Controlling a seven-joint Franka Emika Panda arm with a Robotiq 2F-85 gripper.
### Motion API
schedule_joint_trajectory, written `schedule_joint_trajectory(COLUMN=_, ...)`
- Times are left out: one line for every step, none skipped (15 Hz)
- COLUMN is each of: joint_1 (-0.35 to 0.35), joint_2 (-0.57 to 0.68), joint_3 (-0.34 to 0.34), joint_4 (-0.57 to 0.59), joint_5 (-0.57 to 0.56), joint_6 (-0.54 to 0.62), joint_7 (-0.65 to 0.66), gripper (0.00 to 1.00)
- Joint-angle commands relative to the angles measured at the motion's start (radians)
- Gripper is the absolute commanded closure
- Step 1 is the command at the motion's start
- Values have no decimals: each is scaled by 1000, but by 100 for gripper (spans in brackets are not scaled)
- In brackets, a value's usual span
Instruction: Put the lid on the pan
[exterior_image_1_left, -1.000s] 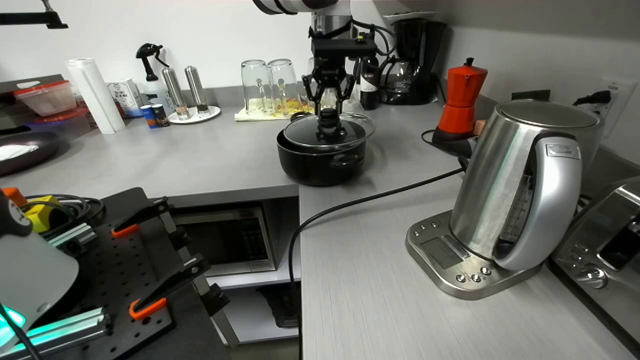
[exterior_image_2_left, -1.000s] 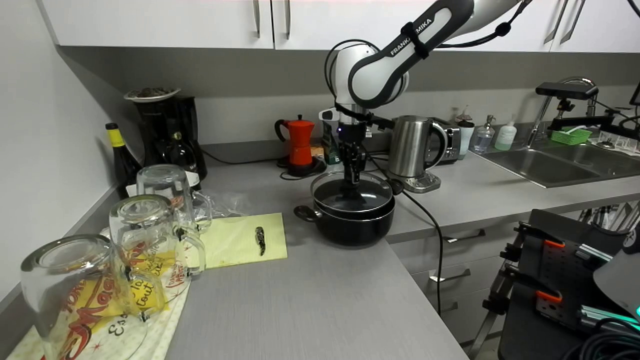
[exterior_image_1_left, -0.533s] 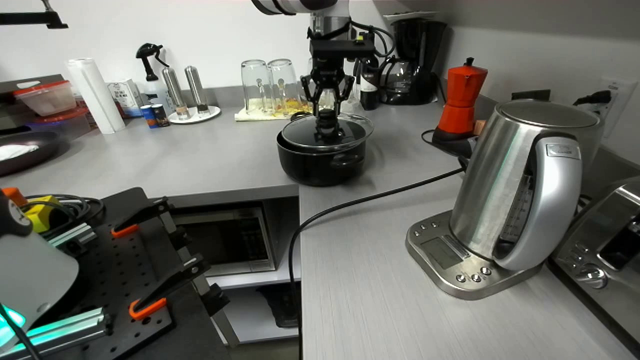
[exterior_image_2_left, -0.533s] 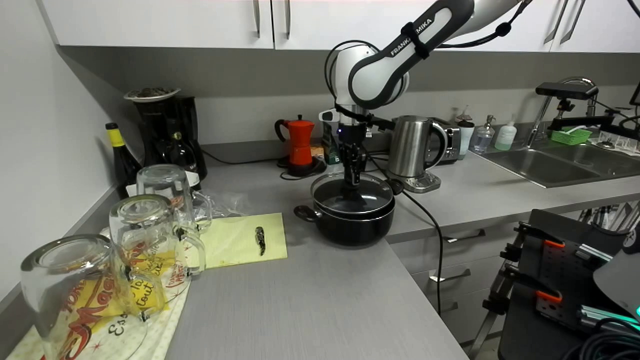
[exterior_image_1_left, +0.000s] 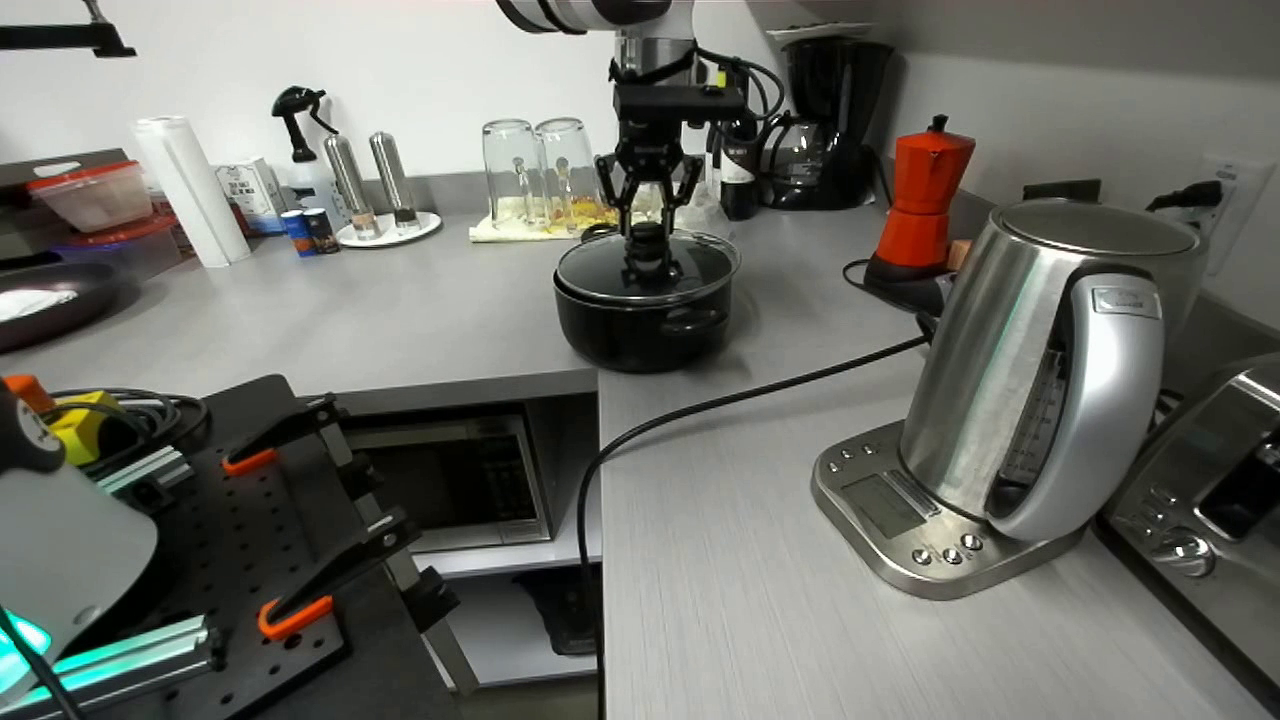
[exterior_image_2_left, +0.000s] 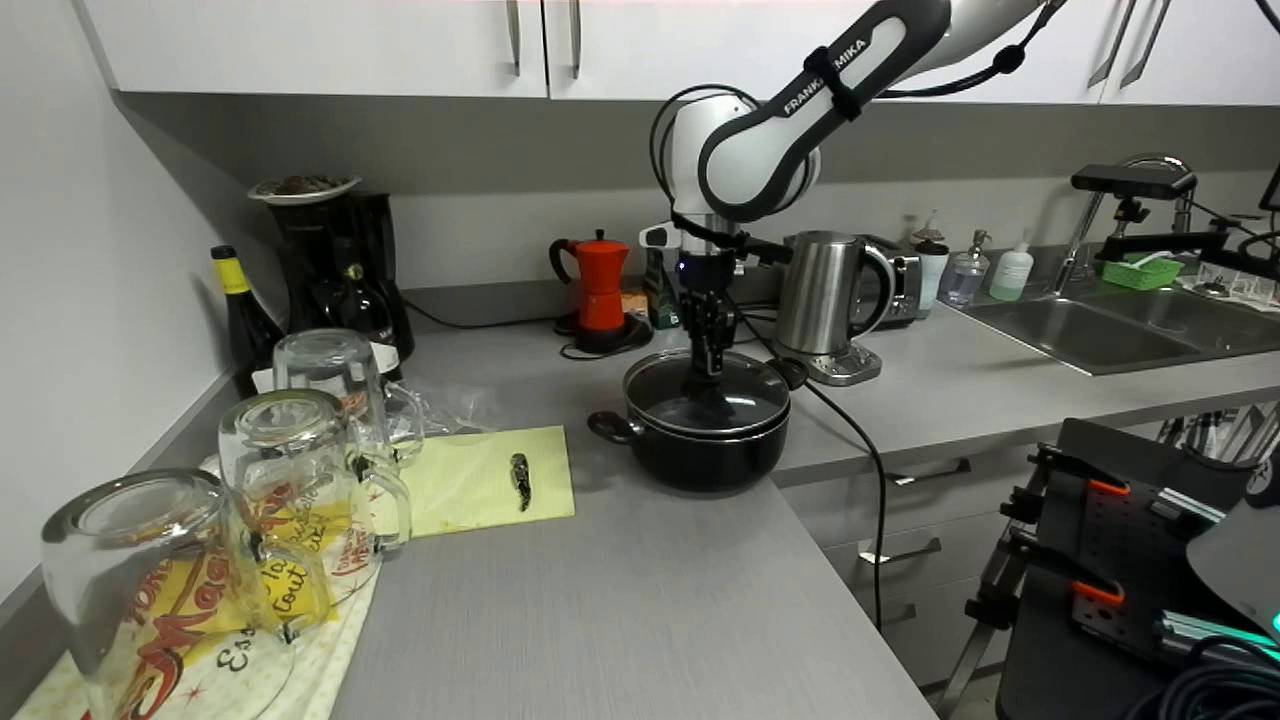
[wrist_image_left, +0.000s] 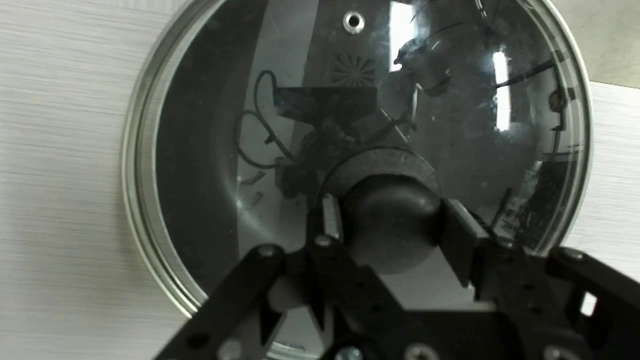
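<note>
The pan stands on the tabletop, and the glass lid is over the pan, looking nearly level. Whether the lid touches the pan all around, I cannot tell. Above the pan, the pincer is pinching the black knob of the lid from two sides, as the wrist view shows. In an exterior view, the red moka pot and the steel kettle stand behind the pan, while the yellow sheet lies to the left of it, near one of its handles.
</note>
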Motion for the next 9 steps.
schedule_joint_trajectory(joint_1=-9, joint_2=-40, joint_3=11, joint_4=-34, joint_5=35, joint_6=8, joint_7=-33, gripper=74)
schedule_joint_trajectory(joint_1=-8, joint_2=-40, joint_3=12, joint_4=-35, joint_5=34, joint_6=8, joint_7=-32, gripper=74)
schedule_joint_trajectory(joint_1=-8, joint_2=-42, joint_3=13, joint_4=-37, joint_5=34, joint_6=8, joint_7=-32, gripper=74)
schedule_joint_trajectory(joint_1=-7, joint_2=-43, joint_3=14, joint_4=-39, joint_5=34, joint_6=8, joint_7=-32, gripper=74)
schedule_joint_trajectory(joint_1=-6, joint_2=-44, joint_3=15, joint_4=-42, joint_5=34, joint_6=8, joint_7=-31, gripper=74)
schedule_joint_trajectory(joint_1=-5, joint_2=-45, joint_3=15, joint_4=-44, joint_5=33, joint_6=9, joint_7=-30, gripper=74)
schedule_joint_trajectory(joint_1=-4, joint_2=-46, joint_3=16, joint_4=-47, joint_5=34, joint_6=9, joint_7=-30, gripper=74)
schedule_joint_trajectory(joint_1=-5, joint_2=-46, joint_3=16, joint_4=-49, joint_5=35, joint_6=10, joint_7=-29, gripper=74)
schedule_joint_trajectory(joint_1=-4, joint_2=-46, joint_3=17, joint_4=-49, joint_5=35, joint_6=10, joint_7=-29, gripper=74)
